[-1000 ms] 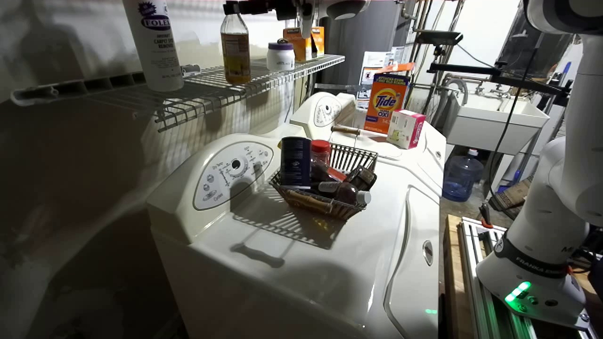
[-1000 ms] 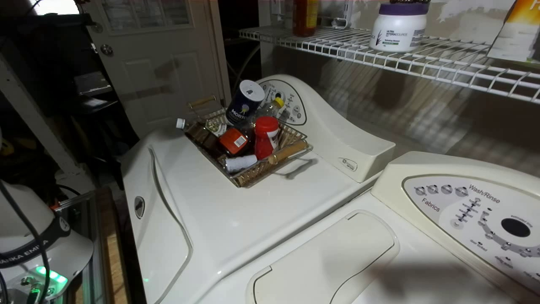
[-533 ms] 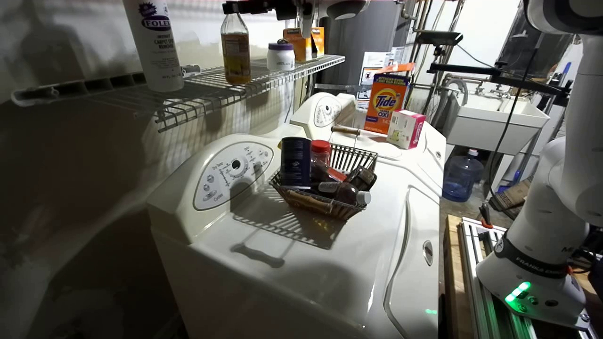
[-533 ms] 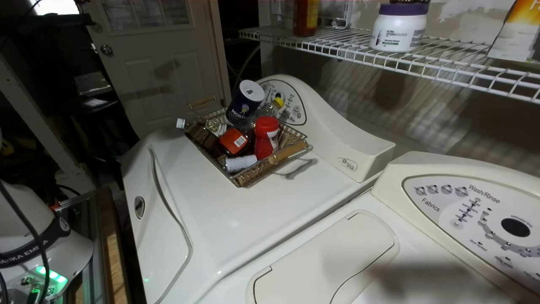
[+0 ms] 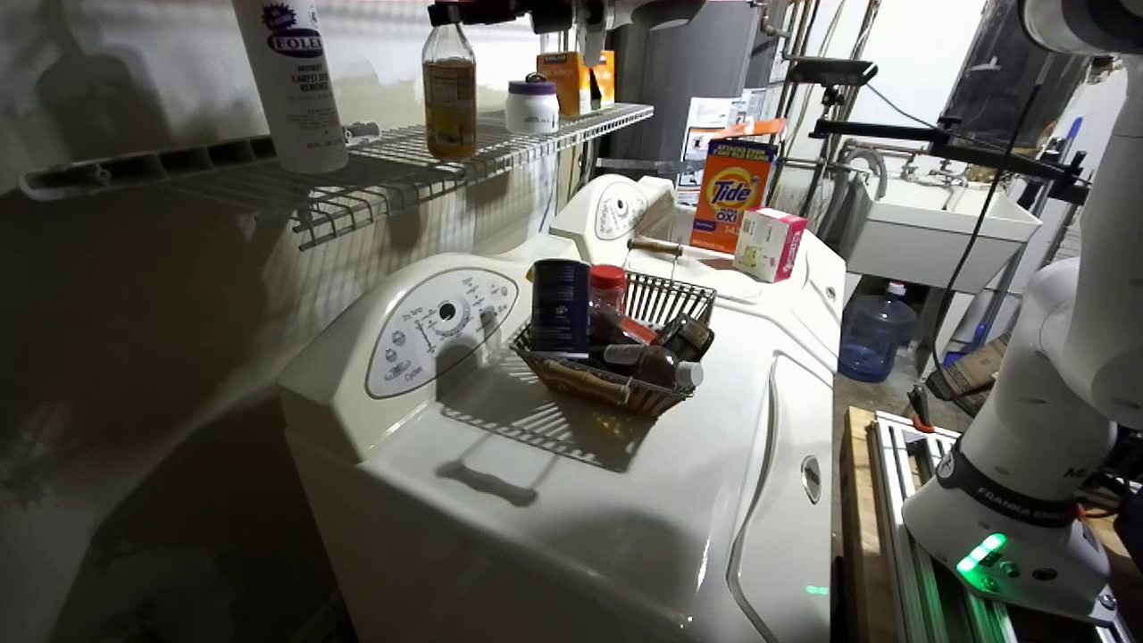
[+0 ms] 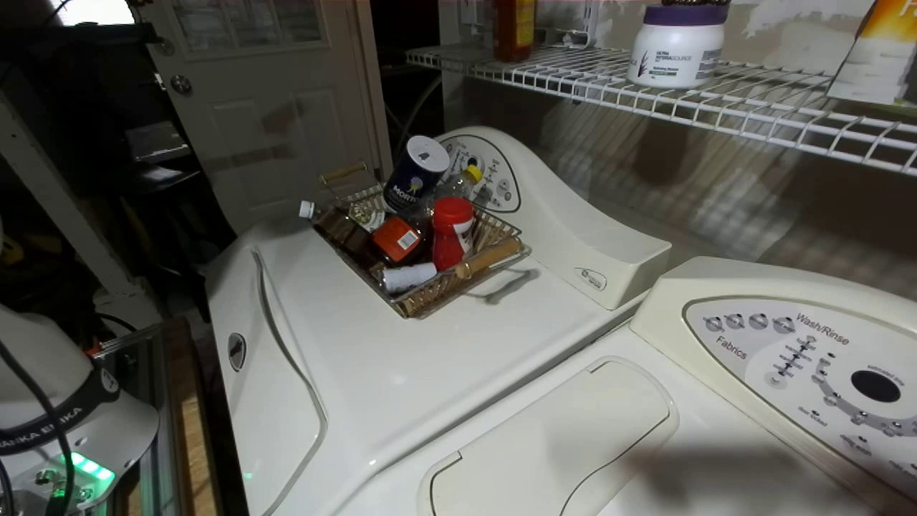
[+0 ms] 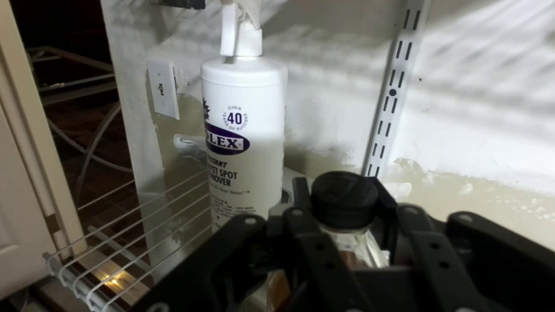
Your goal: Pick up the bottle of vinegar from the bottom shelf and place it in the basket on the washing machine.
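The vinegar bottle point(image 5: 450, 107) stands upright at the white wire shelf point(image 5: 518, 147). I cannot tell whether its base touches the rods. My gripper point(image 5: 464, 12) comes in at its top. In the wrist view my gripper point(image 7: 342, 189) has a finger on each side of the bottle's black cap point(image 7: 344, 201) and neck, shut on it. In an exterior view only the bottle's lower part point(image 6: 514, 32) shows. The dark brown basket point(image 6: 448, 290), full of bottles and containers, stands on the white washing machine point(image 5: 554, 536), below the shelf. The basket also shows in an exterior view point(image 5: 670, 299).
A large white Folex bottle point(image 7: 245, 143) stands beside the vinegar on the shelf. A white jar with a purple lid point(image 5: 533, 109) and an orange carton point(image 5: 564, 80) stand on its other side. A Tide box point(image 5: 732, 192) and small box point(image 5: 763, 246) stand on the neighbouring machine.
My gripper and the vinegar bottle have shifted together slightly, to the right in an exterior view. The arm has moved a little too. The basket and the other things have not moved.
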You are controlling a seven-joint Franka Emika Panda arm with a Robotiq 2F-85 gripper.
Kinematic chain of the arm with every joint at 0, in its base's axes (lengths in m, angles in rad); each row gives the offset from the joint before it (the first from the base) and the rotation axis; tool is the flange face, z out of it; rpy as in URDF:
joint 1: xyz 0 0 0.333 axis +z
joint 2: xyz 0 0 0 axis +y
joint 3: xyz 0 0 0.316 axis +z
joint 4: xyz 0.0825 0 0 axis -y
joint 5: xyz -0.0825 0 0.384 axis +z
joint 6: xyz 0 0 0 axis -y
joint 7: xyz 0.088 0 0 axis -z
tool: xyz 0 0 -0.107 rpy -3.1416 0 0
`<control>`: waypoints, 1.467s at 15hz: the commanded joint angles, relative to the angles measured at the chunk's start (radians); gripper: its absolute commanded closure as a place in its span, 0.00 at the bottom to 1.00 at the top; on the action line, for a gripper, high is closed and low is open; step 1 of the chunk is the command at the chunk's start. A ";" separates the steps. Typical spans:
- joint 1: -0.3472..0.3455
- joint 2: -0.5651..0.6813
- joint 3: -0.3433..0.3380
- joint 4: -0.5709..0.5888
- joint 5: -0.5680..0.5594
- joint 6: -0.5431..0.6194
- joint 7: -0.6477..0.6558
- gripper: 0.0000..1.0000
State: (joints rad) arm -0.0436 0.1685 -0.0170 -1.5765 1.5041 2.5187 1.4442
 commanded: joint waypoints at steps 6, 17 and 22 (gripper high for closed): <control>-0.007 -0.167 -0.014 -0.176 0.075 -0.033 -0.106 0.90; -0.011 -0.245 -0.031 -0.249 0.028 -0.049 -0.101 0.90; -0.021 -0.328 -0.049 -0.358 -0.018 -0.063 -0.056 0.90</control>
State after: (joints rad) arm -0.0532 -0.0699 -0.0564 -1.8611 1.5218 2.4869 1.3446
